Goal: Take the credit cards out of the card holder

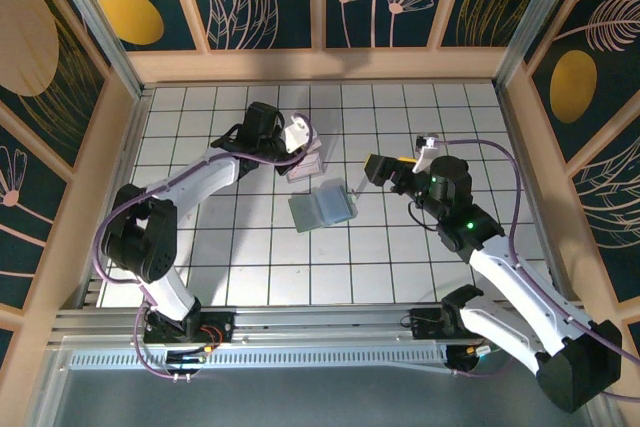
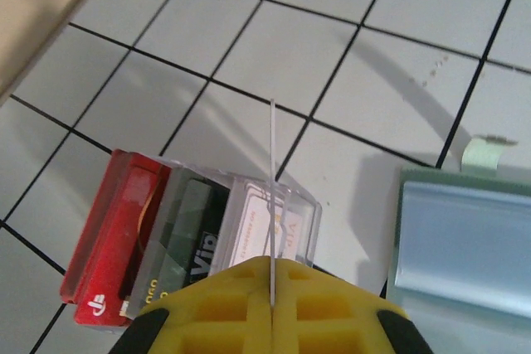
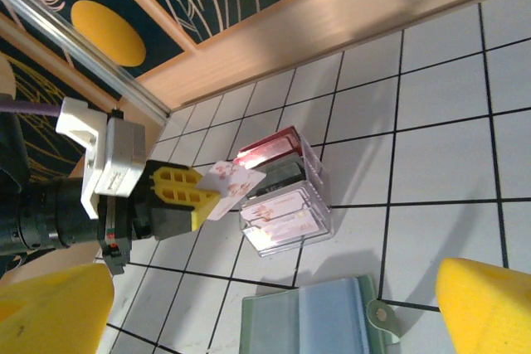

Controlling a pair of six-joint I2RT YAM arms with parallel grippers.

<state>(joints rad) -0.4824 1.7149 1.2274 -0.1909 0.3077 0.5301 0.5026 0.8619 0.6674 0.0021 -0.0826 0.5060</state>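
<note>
Clear rack [image 2: 305, 215]: cards [image 2: 187, 238]; left fingers [image 3: 178, 192] pinch white card [image 3: 235, 184]

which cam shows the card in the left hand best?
Right wrist: the card faces that camera, pinched in the left hand above the clear rack. Left wrist sees it edge-on, as a thin line rising from the yellow fingers. Top external: too small to pick out at the hand.
</note>
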